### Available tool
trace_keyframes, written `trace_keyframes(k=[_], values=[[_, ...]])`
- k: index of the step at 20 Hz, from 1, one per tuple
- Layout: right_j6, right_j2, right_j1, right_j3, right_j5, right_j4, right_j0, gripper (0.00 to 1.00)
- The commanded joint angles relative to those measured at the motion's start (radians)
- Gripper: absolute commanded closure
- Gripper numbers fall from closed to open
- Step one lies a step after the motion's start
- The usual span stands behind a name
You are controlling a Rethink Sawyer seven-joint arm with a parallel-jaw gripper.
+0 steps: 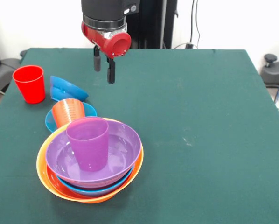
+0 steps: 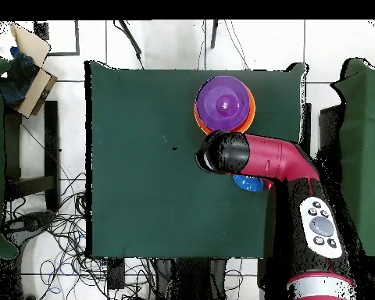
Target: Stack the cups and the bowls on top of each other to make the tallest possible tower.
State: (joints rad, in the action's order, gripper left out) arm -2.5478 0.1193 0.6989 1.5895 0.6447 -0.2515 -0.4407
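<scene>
Front view: the tower sits at the near left of the green desk. Its outermost piece is the large yellow-orange bowl; inside it only rims show of a red-orange bowl and a light blue bowl, then comes the purple bowl, with the purple cup standing upright in its middle. Just behind the tower a small light blue bowl holds an orange-red cup standing roughly upright; the tower's rim cuts off the lower part of both. Further back a blue bowl lies tipped up on its edge, and the red cup stands upright near the desk's left edge, apart from the rest. The gripper hangs over the far part of the desk, above the surface and well apart from the tower; its two dark fingers stand a little apart with nothing between them.

Overhead view: the arm lies across the side of the desk and covers most of the loose pieces. The tower shows only as purple ringed with orange at the top edge of the desk. A patch of a blue bowl shows beneath the arm. A sliver of the red cup shows beside the blue bowl, the orange-red cup is hidden, and the arm's wrist covers the fingers, so their spacing cannot be read here.
</scene>
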Motion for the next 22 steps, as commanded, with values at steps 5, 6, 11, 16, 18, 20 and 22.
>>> trace_keyframes(k=[5, 6, 11, 16, 18, 20, 22], values=[[0.074, 0.001, -0.027, 0.004, 0.074, -0.062, 0.024, 0.00], [0.068, -0.006, -0.033, 0.003, 0.072, -0.068, 0.030, 0.00], [0.049, -0.054, -0.032, -0.001, 0.079, -0.099, 0.078, 0.00], [0.071, -0.060, -0.020, 0.047, 0.038, -0.108, 0.084, 0.00], [0.078, -0.059, -0.025, 0.062, 0.008, -0.115, 0.082, 0.00], [0.071, -0.080, -0.037, 0.065, -0.025, -0.145, 0.091, 0.00], [0.010, -0.151, -0.048, 0.049, -0.054, -0.204, 0.146, 0.00]])
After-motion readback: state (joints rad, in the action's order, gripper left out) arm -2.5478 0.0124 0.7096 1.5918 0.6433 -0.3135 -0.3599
